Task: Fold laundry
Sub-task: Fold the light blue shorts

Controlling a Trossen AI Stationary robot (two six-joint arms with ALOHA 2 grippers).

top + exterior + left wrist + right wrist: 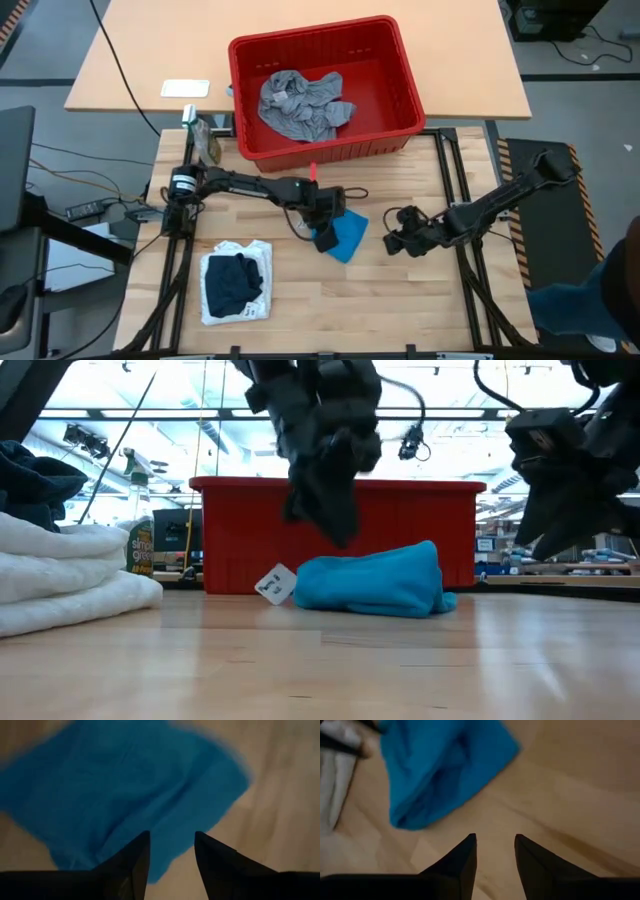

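A bright blue garment (348, 238) lies bunched on the wooden table in front of the red basket (400, 60); the low view shows a white tag (273, 583) at one end of it. My left gripper (171, 834) hovers open just above the garment's left part, fingers slanting down, nothing between them. My right gripper (495, 836) stands open over bare wood to the right of the blue garment (445, 765), clear of it. A grey garment (300, 105) lies crumpled inside the basket. A navy piece (233, 280) rests on a folded white one (215, 300) at the near left.
The red basket stands at the table's far edge, right behind the blue garment. A green spray bottle (205, 140) stands at the far left beside the basket. Bare wood lies between the folded stack and my right gripper, toward the near edge.
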